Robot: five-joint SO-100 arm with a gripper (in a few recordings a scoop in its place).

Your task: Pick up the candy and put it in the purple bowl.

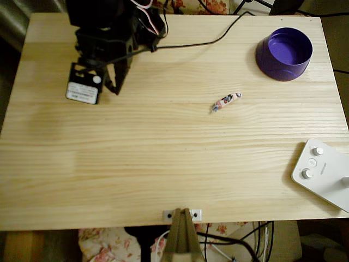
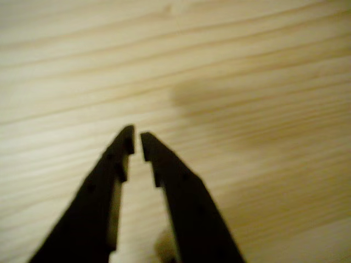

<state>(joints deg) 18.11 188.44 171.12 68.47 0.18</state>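
Pale pine boards are filling the scene, a wooden table (image 1: 163, 164) lit warmly and carrying little. Near the middle, a bit right in the overhead view, the candy (image 1: 226, 101) is lying flat on the wood at a slant, nothing touching it. At the far right corner the purple bowl (image 1: 284, 53) is sitting upright with its mouth open to the camera, well apart from the candy and apparently holding nothing. At the far left the black arm is hanging over the table with its gripper (image 1: 115, 84) pointing down at bare wood, well apart from the candy. In the wrist view the gripper (image 2: 136, 141) is showing its two dark fingers drawn nearly together, only a narrow slit between the tips and nothing held. That looks like a resting pose; the pick has not begun. A white box with knobs (image 1: 323, 173) is sitting at the near right edge, out of the way.
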